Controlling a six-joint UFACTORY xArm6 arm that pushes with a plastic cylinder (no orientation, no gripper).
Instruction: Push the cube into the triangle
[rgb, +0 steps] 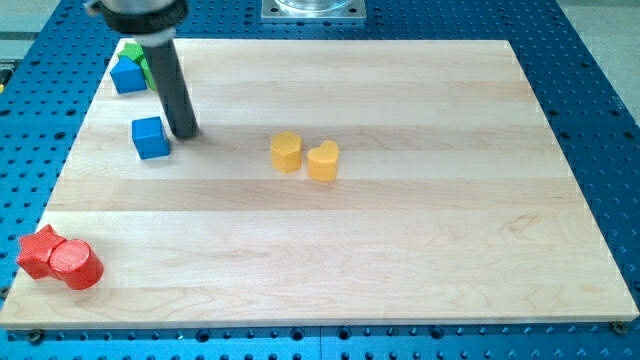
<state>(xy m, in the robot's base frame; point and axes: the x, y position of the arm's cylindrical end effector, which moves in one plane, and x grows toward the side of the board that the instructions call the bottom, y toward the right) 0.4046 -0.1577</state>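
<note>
A blue cube (150, 137) lies on the wooden board (400, 250) at the view's left. My tip (186, 133) stands just to the right of the cube, close to its right face; I cannot tell if they touch. A second blue block (127, 75), with a sloped top, lies near the board's top left corner, above the cube. A green block (137, 54) lies against it, partly hidden behind the rod; its shape is unclear.
Two yellow blocks lie side by side near the board's middle: a hexagonal one (286, 152) and a heart-like one (323, 160). A red star (38, 250) and a red cylinder (78, 265) touch at the bottom left corner.
</note>
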